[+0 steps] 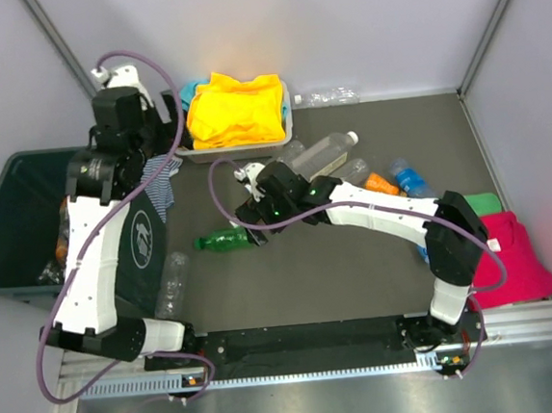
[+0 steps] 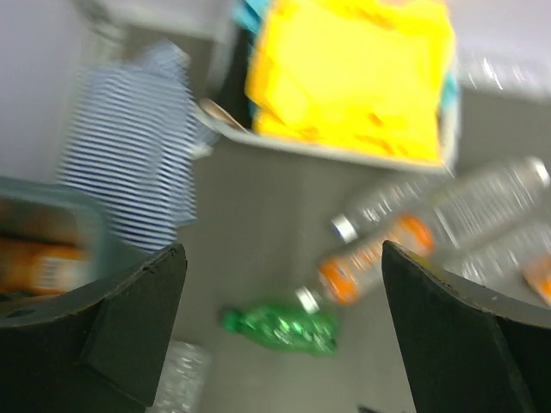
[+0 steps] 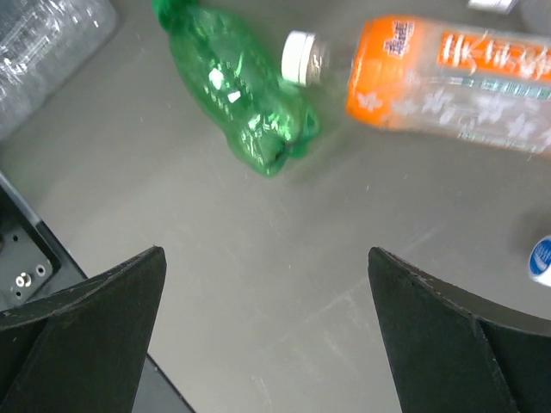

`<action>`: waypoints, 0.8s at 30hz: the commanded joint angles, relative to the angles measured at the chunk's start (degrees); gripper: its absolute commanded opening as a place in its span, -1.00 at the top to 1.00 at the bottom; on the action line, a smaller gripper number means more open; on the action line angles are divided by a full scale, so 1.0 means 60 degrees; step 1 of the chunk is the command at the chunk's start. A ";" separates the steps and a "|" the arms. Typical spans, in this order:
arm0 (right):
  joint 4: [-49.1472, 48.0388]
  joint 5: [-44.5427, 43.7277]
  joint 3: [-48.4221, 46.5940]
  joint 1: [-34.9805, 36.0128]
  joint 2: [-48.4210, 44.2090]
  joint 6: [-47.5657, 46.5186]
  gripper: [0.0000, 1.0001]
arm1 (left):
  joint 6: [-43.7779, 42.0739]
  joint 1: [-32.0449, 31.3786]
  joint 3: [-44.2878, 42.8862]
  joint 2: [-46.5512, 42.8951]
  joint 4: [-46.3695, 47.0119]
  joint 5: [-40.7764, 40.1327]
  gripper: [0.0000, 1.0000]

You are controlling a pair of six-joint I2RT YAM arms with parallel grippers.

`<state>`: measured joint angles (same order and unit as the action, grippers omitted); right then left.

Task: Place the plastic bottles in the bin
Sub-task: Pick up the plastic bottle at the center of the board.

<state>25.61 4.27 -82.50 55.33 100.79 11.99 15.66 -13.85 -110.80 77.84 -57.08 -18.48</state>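
Observation:
The dark green bin point(image 1: 11, 220) stands at the left with an orange bottle point(image 2: 39, 262) inside. My left gripper point(image 2: 282, 258) hangs open and empty, high over the table to the right of the bin. My right gripper point(image 3: 265, 254) is open and empty just above the table. A crushed green bottle point(image 3: 237, 86) lies just ahead of it, also visible in the top view point(image 1: 226, 240). Beside that lies an orange-labelled bottle point(image 3: 448, 77). A clear crushed bottle point(image 1: 173, 283) rests by the left arm. Clear bottles point(image 1: 324, 151) and a blue bottle point(image 1: 411, 177) lie mid-table.
A white tray point(image 1: 286, 119) of yellow cloth sits at the back, with a clear bottle point(image 1: 329, 96) to its right by the wall. A striped cloth point(image 1: 163, 183) lies beside the bin. Pink cloth point(image 1: 507, 254) and green cloth point(image 1: 484, 203) lie at the right edge.

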 commanded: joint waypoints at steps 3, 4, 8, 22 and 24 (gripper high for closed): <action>-0.0430 -0.0271 0.0388 -0.0052 -0.0802 0.0506 -0.98 | 0.1343 -0.0007 0.2965 -0.0390 0.1558 0.3693 -0.98; -0.0314 -0.0577 0.0492 -0.0052 -0.0904 0.0565 -0.97 | 0.1519 -0.0007 0.3694 -0.0463 0.1646 0.3753 -0.98; -0.0093 -0.1107 0.1033 -0.0271 -0.1489 0.1223 -0.97 | 0.3505 -0.0021 0.5573 -0.0829 0.2115 0.3594 -0.98; 0.0610 -0.2366 0.2016 -0.1180 -0.2984 0.2133 -0.97 | 0.8389 -0.0080 0.9545 -0.1593 0.3522 0.2450 -0.98; 0.0625 -0.2455 0.2148 -0.1195 -0.3087 0.2162 -0.98 | 0.8624 -0.0094 0.9896 -0.1359 0.3813 0.2537 -0.98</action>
<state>29.04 -7.68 -70.70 48.75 85.49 23.53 60.55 -14.02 -54.39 67.53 -39.03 -2.63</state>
